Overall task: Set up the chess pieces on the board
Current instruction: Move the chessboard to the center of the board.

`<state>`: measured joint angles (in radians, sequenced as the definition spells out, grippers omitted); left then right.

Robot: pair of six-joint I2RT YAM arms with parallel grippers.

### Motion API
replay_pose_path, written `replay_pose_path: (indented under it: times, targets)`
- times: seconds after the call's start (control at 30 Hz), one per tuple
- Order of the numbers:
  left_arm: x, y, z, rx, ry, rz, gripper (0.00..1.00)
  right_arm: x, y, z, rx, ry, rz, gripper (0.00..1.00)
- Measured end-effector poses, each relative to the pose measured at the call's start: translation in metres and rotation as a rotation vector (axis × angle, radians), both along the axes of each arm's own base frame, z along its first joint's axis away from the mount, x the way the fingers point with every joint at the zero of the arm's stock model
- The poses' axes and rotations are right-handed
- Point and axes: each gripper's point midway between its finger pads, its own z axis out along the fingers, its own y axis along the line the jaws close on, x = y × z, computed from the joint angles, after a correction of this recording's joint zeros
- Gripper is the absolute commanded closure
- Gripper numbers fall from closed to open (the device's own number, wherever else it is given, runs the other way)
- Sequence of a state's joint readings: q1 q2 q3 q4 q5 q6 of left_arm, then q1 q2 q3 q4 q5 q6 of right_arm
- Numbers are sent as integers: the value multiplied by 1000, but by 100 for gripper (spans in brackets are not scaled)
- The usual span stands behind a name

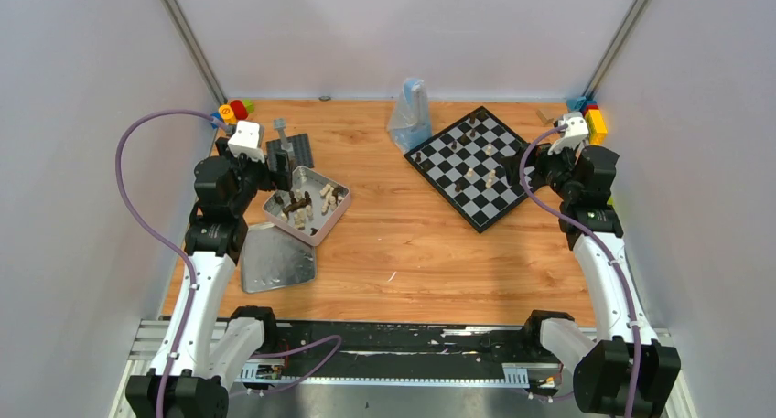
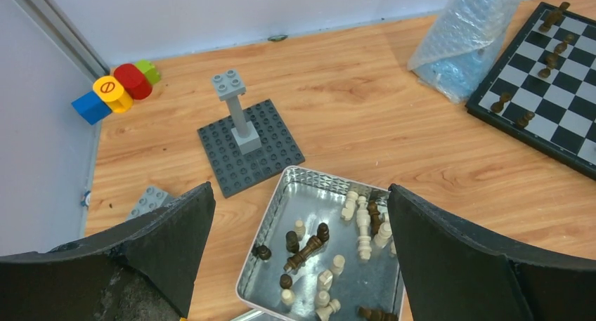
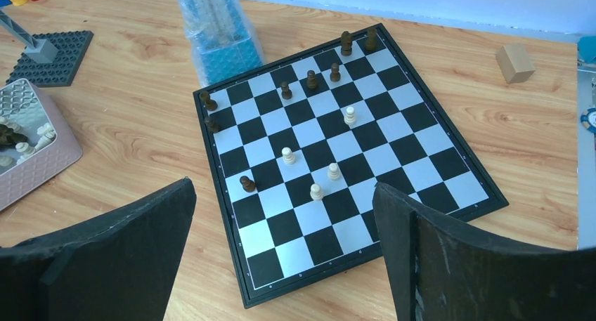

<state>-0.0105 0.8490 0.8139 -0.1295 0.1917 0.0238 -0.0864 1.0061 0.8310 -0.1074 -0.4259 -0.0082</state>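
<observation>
The board (image 3: 411, 149) lies turned at an angle on the right of the wooden table. On it stand several dark chess pieces (image 3: 311, 79) along its far side and several cream pieces (image 3: 332, 171) near the middle. More chess pieces, dark (image 2: 309, 251) and cream (image 2: 362, 226), lie jumbled in the silver tin (image 2: 320, 177) on the left. My left gripper (image 2: 299, 191) hovers open above the tin, holding nothing. At the board's right corner my right gripper (image 3: 282, 186) hangs open above it, also holding nothing.
A bubble-wrap bag (image 3: 214, 33) stands behind the board's left corner. The dark grey studded plate with a grey post (image 2: 249, 145) sits behind the tin, with coloured bricks (image 2: 116, 93) in the back left corner. The tin's lid (image 1: 277, 262) lies in front. A wooden block (image 3: 515, 62) sits right of the board.
</observation>
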Motion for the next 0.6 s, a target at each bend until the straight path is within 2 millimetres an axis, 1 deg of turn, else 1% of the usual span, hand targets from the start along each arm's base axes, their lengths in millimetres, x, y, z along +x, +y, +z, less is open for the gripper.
replay_pose_path:
  times: [0.3, 0.4, 0.5, 0.6]
  targets:
    - [0, -1, -1, -2, 2, -7, 0, -1, 3, 0, 4, 1, 19, 0]
    - [-1, -3, -1, -3, 5, -18, 0, -5, 10, -8, -25, 19, 81, 0]
    - [-2, -6, -3, -5, 13, -36, 0, -5, 27, -33, -79, 96, 159, 0]
    - [-2, -8, -5, -5, 20, -46, 0, -6, 59, -77, -198, 198, 255, 0]
